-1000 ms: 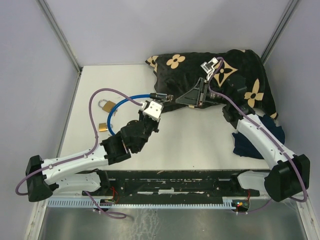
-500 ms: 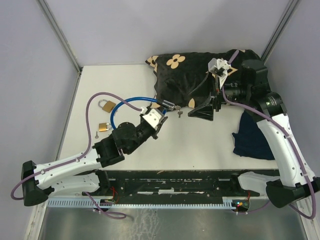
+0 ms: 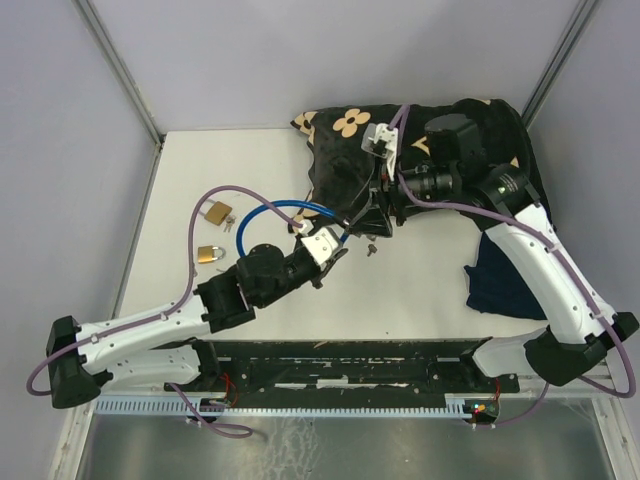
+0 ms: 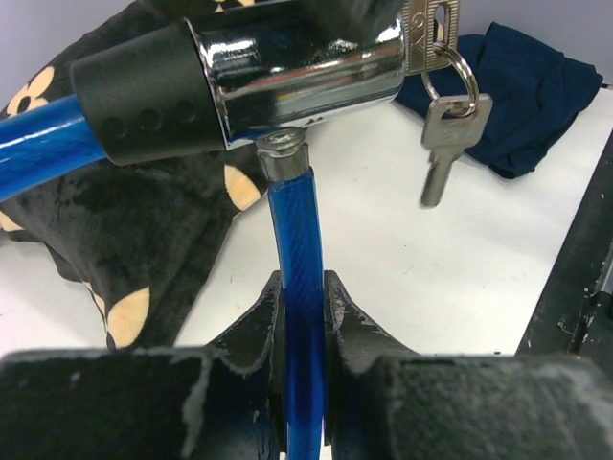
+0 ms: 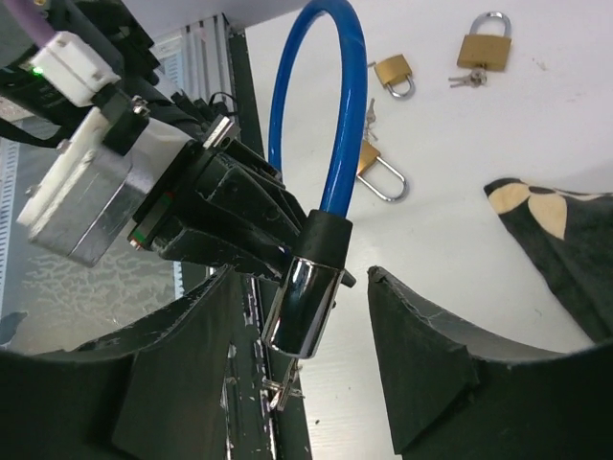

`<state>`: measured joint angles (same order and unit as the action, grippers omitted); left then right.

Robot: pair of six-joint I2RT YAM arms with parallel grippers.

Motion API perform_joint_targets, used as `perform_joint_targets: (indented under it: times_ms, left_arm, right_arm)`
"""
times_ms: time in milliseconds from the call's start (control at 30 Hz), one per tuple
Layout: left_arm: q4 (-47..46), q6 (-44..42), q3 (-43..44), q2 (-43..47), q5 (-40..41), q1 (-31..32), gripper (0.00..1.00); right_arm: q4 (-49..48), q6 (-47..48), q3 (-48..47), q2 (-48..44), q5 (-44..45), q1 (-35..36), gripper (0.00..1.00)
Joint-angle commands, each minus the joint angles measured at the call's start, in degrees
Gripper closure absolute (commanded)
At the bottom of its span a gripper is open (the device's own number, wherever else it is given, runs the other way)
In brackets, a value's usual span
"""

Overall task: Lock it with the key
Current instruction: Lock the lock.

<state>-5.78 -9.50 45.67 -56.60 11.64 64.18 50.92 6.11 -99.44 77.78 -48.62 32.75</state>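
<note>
Keys (image 4: 442, 144) dangle from lock (image 4: 297, 72) (left claw (image 4: 304, 299) pinches blue cable (image 4: 293, 225)).

Black cloth with cream flower print (image 3: 335, 165), heaped at the far side of a white table (image 3: 420, 290). Navy cloth (image 3: 505, 285), crumpled, at the right edge. Brass padlock (image 3: 214, 211), small keys (image 3: 228, 223) just beside it. Second brass padlock (image 3: 209, 254) nearby, shackle closed. Third brass padlock (image 5: 375, 172), lying flat.
</note>
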Motion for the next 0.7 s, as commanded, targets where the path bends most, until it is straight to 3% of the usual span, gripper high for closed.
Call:
perform_joint_targets:
  times_ms: [0,233,400,533,667]
  left_arm:
    - [-3.9,-1.1,1.7,-0.5,0.3,-0.2,0.97]
    - [-3.9,-0.7,2.8,-2.2,4.6,-0.2,0.97]
    - [-4.4,0.0,3.6,-2.9,5.6,-0.2,0.97]
    - [-5.6,0.8,4.3,-2.8,6.3,-0.2,0.97]
    - [-7.7,1.5,4.3,-2.0,7.6,-0.3,0.97]
  right_arm:
    - [2.8,1.3,-2.3,1.4,7.9,2.6,0.37]
    - [4.2,1.5,-1.2,1.7,10.4,3.5,0.69]
    - [3.9,0.5,0.3,1.9,9.9,3.8,0.86]
    - [4.1,-0.4,1.1,3.2,9.3,4.1,0.96]
    - [3.6,-2.0,2.9,3.9,8.0,4.2,0.97]
